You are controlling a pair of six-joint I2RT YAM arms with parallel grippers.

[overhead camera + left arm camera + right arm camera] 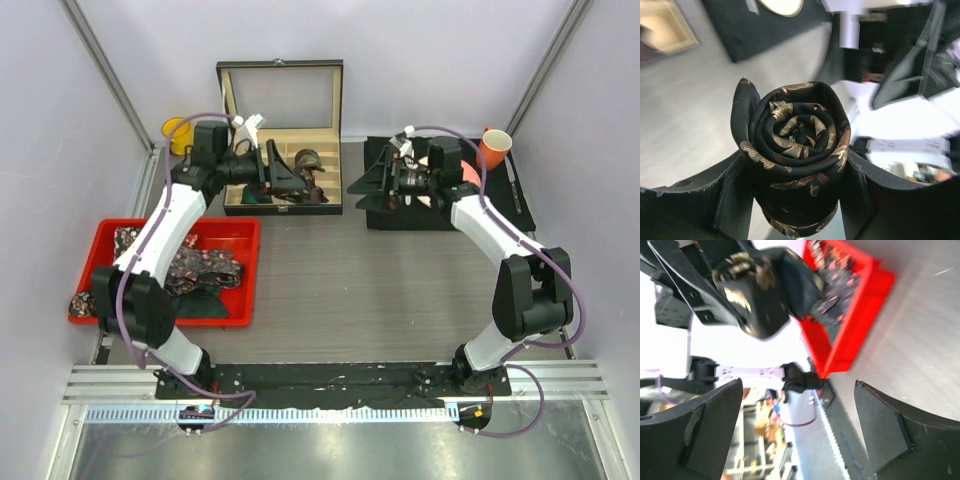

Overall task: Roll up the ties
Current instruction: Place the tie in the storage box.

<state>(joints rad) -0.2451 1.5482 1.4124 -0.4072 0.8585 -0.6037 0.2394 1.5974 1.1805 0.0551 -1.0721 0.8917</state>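
Observation:
A rolled tie [796,145], black with a gold leaf print, sits coiled and upright between my left gripper's [797,200] fingers, which are shut on its sides. In the top view that gripper [285,178] hovers at the front of the open wooden box [281,110]. The right wrist view shows the same gripper with its roll [752,295]. Another dark coil [307,160] lies in a box compartment. Loose printed ties [195,262] lie heaped in the red tray [170,320]. My right gripper [368,192] [800,415] stands open and holds nothing, just right of the box.
A black cloth mat [520,200] lies at the back right under the right arm, with an orange cup [494,148] at its far edge. A yellow object [178,133] stands behind the left arm. Walls close in both sides.

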